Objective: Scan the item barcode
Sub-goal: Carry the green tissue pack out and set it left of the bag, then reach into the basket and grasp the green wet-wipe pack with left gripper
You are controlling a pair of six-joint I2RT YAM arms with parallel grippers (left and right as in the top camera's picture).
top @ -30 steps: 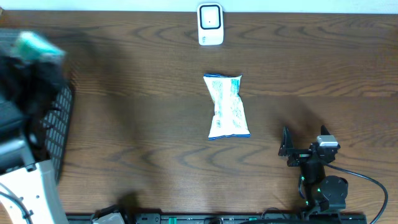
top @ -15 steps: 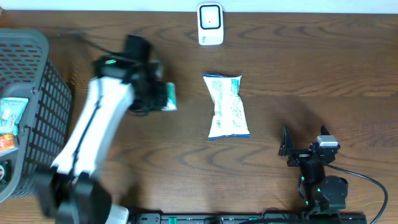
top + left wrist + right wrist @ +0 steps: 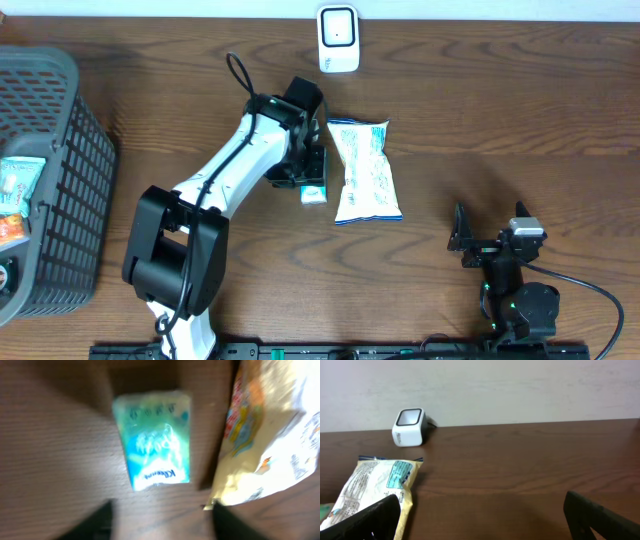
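Where the tissue pack [image 3: 152,440] lay: flat on the worktop [image 3: 520,110], printed face up, just beside the left edge of the snack bag [image 3: 366,170] and well short of the scanner [image 3: 338,38] at the far edge.
Left tool [image 3: 310,172]: spread wide above the pack, gripping nothing; in the wrist view both fingers [image 3: 95,520] stood clear of the wrapper.
Right tool [image 3: 489,222]: wide apart and empty, parked near the front edge, well apart from both items.
Pack, handling: probably very light and soft, a film wrapper over folded tissue that would squash under pressure and could slip or twist in a loose pinch.
Pack, where to take hold: judged best across its narrow width near the middle, with the jaws closing on the two long edges so that the flat faces stay bare for the scanner.
Barcode: not visible on the upper face, and the wrist view was blurred; it may be underneath, so a turn might be needed.
Snack bag, risk: it lay so close that a finger coming down on that side could catch or push it.
Change, pack: one second earlier it was a blur over the basket [image 3: 92,200] at the left edge; half a second earlier it rode clamped in the left tool over mid-worktop; now it was set down and released.
Change, rest: snack bag, scanner and right arm kept their places.
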